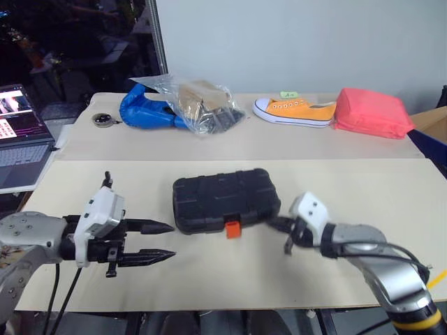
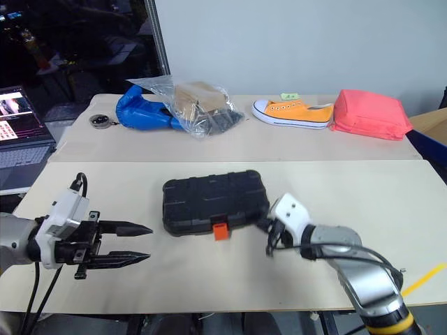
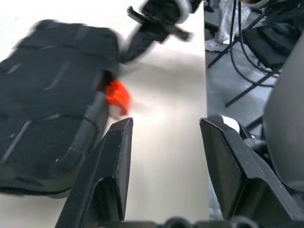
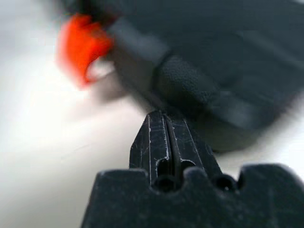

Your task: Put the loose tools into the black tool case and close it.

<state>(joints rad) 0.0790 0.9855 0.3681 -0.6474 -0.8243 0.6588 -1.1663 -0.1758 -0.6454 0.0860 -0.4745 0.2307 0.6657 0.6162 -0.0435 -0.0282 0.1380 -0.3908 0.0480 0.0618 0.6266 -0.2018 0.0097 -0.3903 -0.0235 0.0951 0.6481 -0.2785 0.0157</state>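
The black tool case [image 1: 225,200] lies flat on the desk [image 1: 363,188] with its lid down, and the small orange latch [image 1: 232,228] sticks out from its near edge. No loose tools can be seen on the desk around the case.

To the left of the case, the left gripper [image 1: 159,241] hovers with its two black fingers [image 1: 148,225] pointing toward the case, spread apart with nothing between them. A clear gap separates the fingertips from the case's left end.

On the other side of the case, the right gripper [image 1: 274,224] has its fingers pressed tight together, holding nothing. Its tip sits right at the case's near right corner, well to the right of the latch; whether it actually touches the case is hard to tell.

Behind the case, on the far part of the desk, lie a blue glove [image 1: 145,109], a clear plastic bag [image 1: 199,102], an orange shoe [image 1: 293,111] and a pink pouch [image 1: 371,113], all well apart from the case. Left of the case, off the desk edge, a laptop [image 1: 21,136] stands open.
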